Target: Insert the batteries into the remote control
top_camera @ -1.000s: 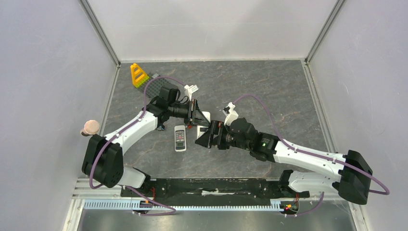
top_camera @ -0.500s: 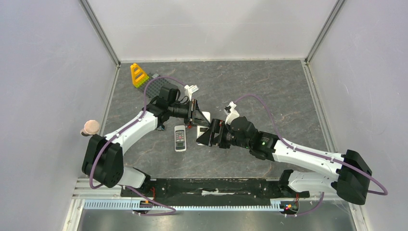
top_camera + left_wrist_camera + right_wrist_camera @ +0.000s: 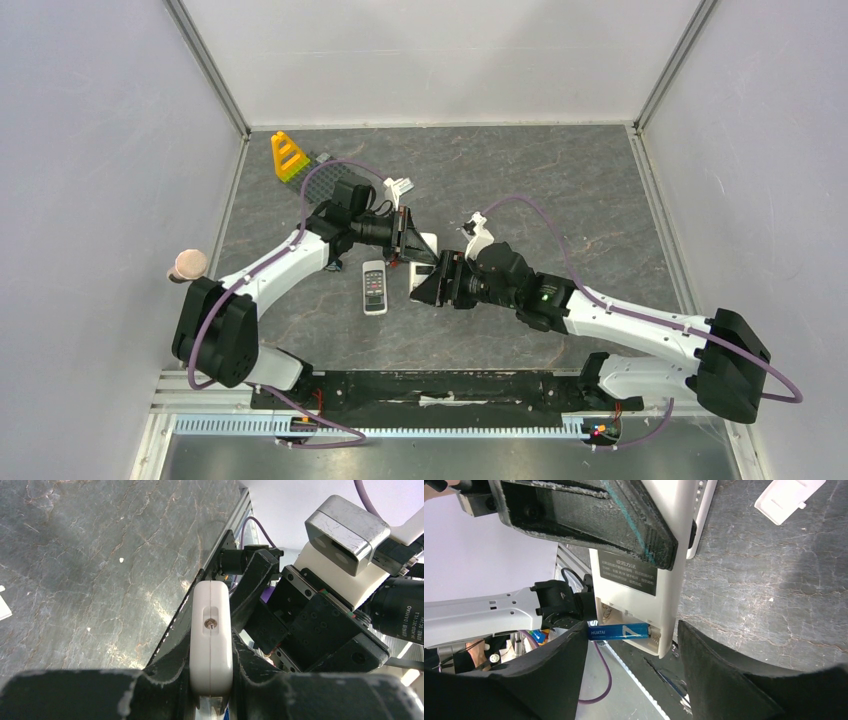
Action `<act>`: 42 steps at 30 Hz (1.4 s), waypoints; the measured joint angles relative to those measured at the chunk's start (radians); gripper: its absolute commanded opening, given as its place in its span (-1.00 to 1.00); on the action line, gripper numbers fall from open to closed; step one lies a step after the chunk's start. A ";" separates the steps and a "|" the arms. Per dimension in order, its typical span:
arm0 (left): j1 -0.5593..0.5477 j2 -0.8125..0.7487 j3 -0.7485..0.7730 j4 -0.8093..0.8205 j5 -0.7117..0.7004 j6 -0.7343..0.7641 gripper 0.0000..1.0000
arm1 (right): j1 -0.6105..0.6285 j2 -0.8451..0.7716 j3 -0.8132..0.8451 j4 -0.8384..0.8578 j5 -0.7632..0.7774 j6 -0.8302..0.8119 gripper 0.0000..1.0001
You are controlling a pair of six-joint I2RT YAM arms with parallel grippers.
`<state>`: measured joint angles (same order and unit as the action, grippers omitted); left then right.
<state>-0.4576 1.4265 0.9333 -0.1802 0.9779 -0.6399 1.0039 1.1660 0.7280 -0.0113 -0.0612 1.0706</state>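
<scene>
White plastic shows between the fingers of the left gripper [image 3: 407,240] in the top view: one remote [image 3: 427,245], held above the table [image 3: 560,190]. The right gripper [image 3: 425,285] meets it from the near side, so the two arms' tips come together at one spot. A second remote [image 3: 374,288] lies flat on the table just to the left of the right gripper, beneath the left wrist. Behind the left gripper sit one white piece [image 3: 398,185], one grey tray [image 3: 318,178] and one yellow block [image 3: 288,156]. In the left wrist view, the held remote is seen edge-on. It is clamped between the two dark fingers [image 3: 172,675], with the right arm's black gripper body just beyond its far end. In the right wrist view, the remote's back faces the camera with its compartment uncovered, and one blue battery [image 3: 619,631] lies across it. No other battery shows. The right gripper's two fingers [image 3: 559,680] stand apart, straddling that end of the remote. One finger is at the battery's end and the other is just beside the remote's edge. One finger of the left gripper crosses the remote above the label.
</scene>
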 measured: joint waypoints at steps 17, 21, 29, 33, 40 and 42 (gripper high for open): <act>0.000 0.000 -0.004 0.005 0.008 -0.007 -0.96 | -0.006 -0.042 -0.063 0.087 -0.013 0.095 0.28; 0.000 0.000 -0.005 0.004 0.008 -0.007 -0.96 | -0.010 -0.059 -0.096 0.119 -0.013 0.150 0.25; 0.000 0.000 -0.005 0.005 -0.001 -0.007 -0.96 | -0.011 -0.061 -0.131 0.162 -0.011 0.237 0.25; 0.000 0.000 -0.005 0.005 -0.003 -0.007 -0.96 | -0.011 -0.061 -0.131 0.157 0.003 0.252 0.28; 0.000 0.000 -0.007 0.014 -0.015 -0.006 -0.96 | -0.011 -0.056 -0.115 0.121 0.040 0.273 0.34; 0.000 0.000 -0.007 0.016 -0.017 -0.006 -0.96 | -0.011 -0.052 -0.103 0.100 0.049 0.276 0.35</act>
<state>-0.4576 1.4269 0.9264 -0.1646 0.9611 -0.6464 0.9932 1.1141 0.6254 0.0883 -0.0120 1.3464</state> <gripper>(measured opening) 0.281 0.666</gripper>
